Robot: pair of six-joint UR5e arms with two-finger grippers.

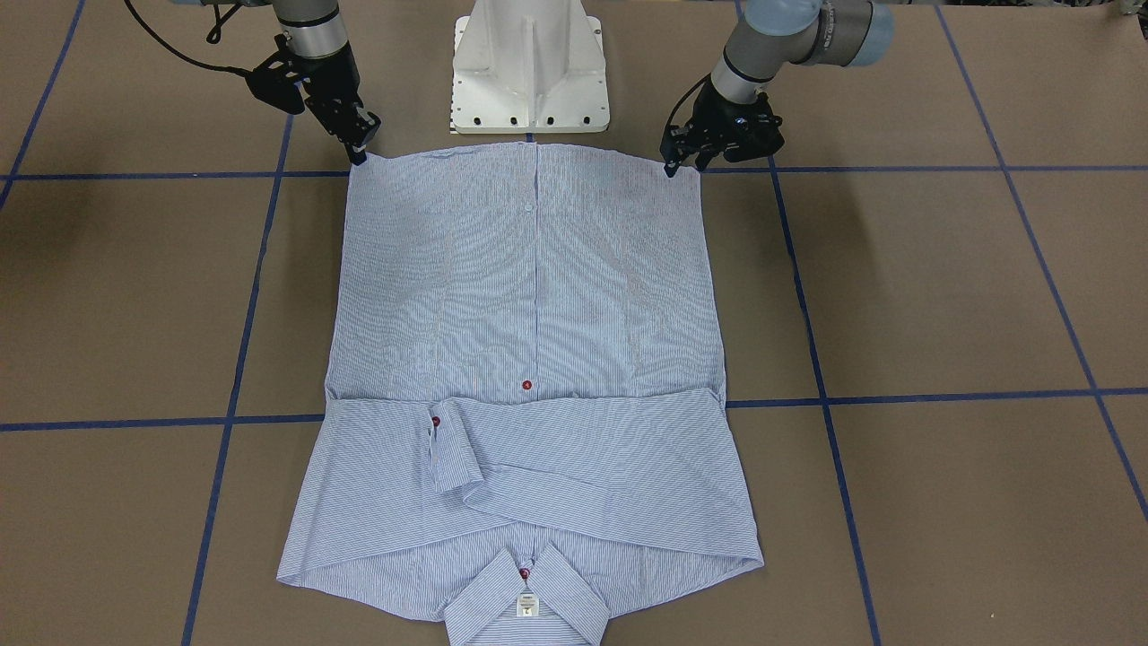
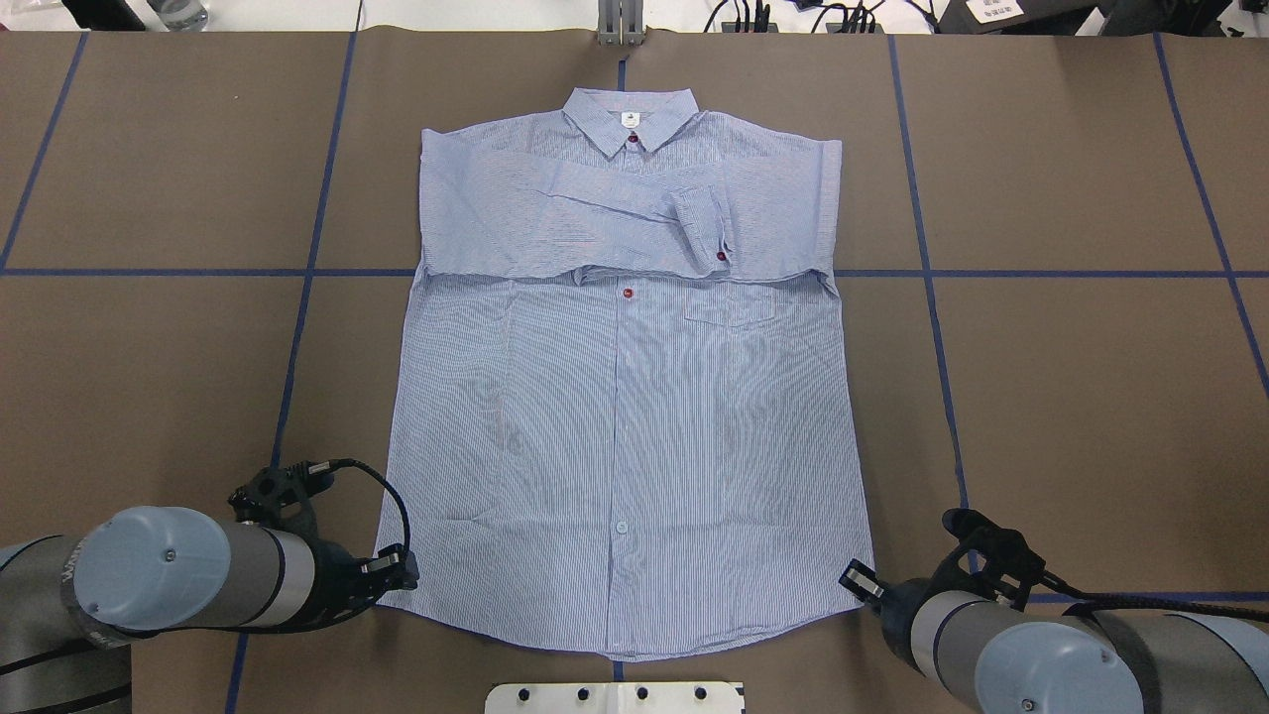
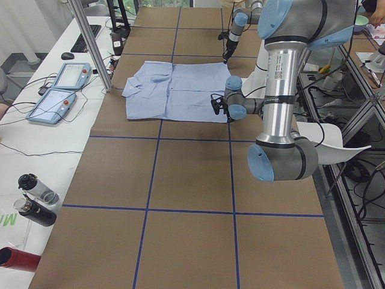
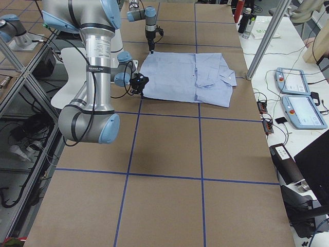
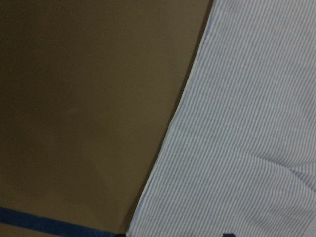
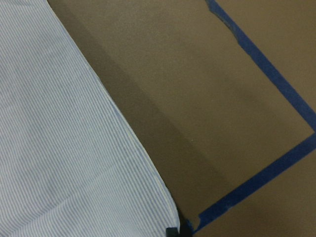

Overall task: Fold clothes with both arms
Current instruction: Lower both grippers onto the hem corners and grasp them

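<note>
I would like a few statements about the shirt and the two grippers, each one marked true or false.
1. The collar of the shirt lies on the side far from the white base. True.
2. Both sleeves are spread out to the sides. False: they are folded across the chest.
3. The left gripper and the right gripper are each at a hem corner. True.
4. The shirt is bunched in a heap. False: it lies flat on the table.
</note>
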